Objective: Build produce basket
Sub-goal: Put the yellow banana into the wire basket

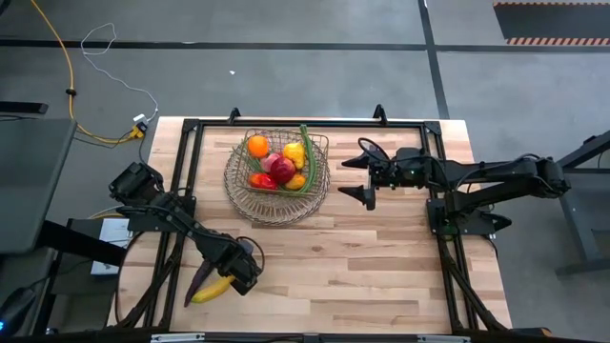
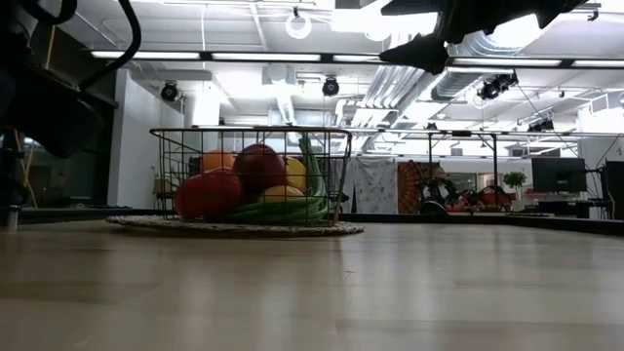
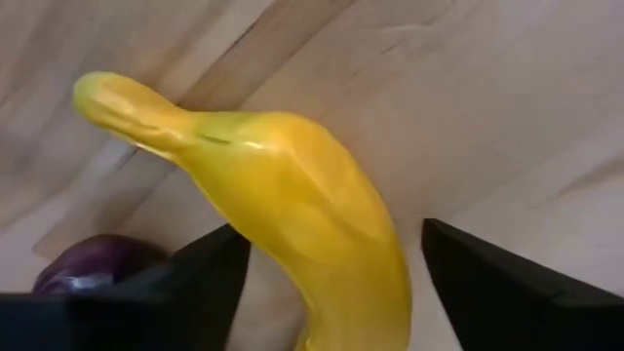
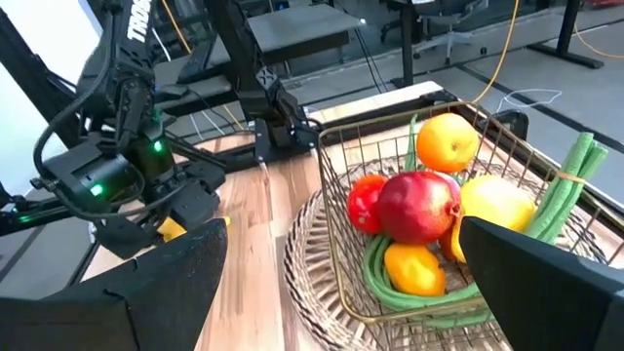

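Note:
The yellow banana (image 3: 292,185) lies on the wooden table near its front left corner (image 1: 212,292), with a purple eggplant (image 3: 88,268) right beside it (image 1: 197,278). My left gripper (image 3: 333,230) points down over the banana (image 1: 236,274), open, one finger on each side of its middle. The wire basket (image 1: 276,202) stands at the table's far middle on a round woven mat and holds an orange (image 4: 447,141), red apples (image 4: 417,207), a lemon (image 4: 492,203) and green beans (image 4: 561,195). My right gripper (image 1: 351,179) hovers open to the basket's right. My left gripper straddles the banana's middle (image 3: 283,253) from above, fingers across it. One finger (image 3: 210,278) lies close against the banana's side; I cannot tell whether it touches. A gap shows between the banana and the other finger (image 3: 487,283). The banana lies on the table.
Black frame rails (image 1: 181,181) run along the table's left, right and far sides. Bare wood (image 1: 362,267) stretches between the basket and the near edge. Beyond the table's left edge stand a dark desk and cables (image 1: 105,129).

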Controlling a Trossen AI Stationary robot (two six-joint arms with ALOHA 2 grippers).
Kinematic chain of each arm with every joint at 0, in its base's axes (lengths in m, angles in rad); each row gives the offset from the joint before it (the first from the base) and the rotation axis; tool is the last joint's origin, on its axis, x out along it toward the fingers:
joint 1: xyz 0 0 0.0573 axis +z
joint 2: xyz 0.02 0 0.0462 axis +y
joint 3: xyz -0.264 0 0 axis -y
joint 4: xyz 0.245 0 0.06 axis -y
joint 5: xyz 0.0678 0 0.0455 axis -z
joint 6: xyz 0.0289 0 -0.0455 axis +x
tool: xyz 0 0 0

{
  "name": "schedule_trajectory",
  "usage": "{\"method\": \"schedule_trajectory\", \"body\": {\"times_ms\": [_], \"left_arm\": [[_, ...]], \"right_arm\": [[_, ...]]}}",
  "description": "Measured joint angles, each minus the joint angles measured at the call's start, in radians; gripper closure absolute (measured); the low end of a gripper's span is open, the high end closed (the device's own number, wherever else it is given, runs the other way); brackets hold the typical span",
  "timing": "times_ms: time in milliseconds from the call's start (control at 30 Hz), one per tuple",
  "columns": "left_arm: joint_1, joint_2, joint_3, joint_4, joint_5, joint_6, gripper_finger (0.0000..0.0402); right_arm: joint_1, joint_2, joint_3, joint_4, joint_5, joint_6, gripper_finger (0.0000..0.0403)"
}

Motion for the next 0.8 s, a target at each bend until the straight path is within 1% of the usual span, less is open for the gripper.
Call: {"method": "schedule_trajectory", "body": {"times_ms": [200, 333, 433, 567, 700, 800], "left_arm": [[0.0, -0.004, -0.002, -0.008, -0.006, 0.025, 0.0205], [0.009, -0.03, -0.001, -0.026, -0.029, 0.104, 0.0269], [0.029, -0.084, -0.001, -0.063, -0.054, 0.195, 0.0299], [0.085, -0.192, -0.001, -0.085, -0.071, 0.35, 0.0298], [0.171, -0.322, 0.018, -0.077, -0.065, 0.533, 0.0269], [0.242, -0.419, 0.053, -0.064, -0.063, 0.674, 0.026]], "right_arm": [[0.0, 0.0, 0.0, -0.005, 0.0, -0.006, 0.0004], [0.0, 0.0, 0.0, -0.005, 0.003, -0.007, 0.0004], [0.0, 0.0, 0.0, -0.005, 0.003, -0.005, 0.0004], [0.0, 0.0, 0.0, -0.006, 0.004, 0.0, 0.0004], [0.0, 0.0, 0.0, -0.006, 0.004, 0.02, 0.0004], [0.0, 0.0, 0.0, -0.004, 0.004, 0.026, 0.0004]]}}
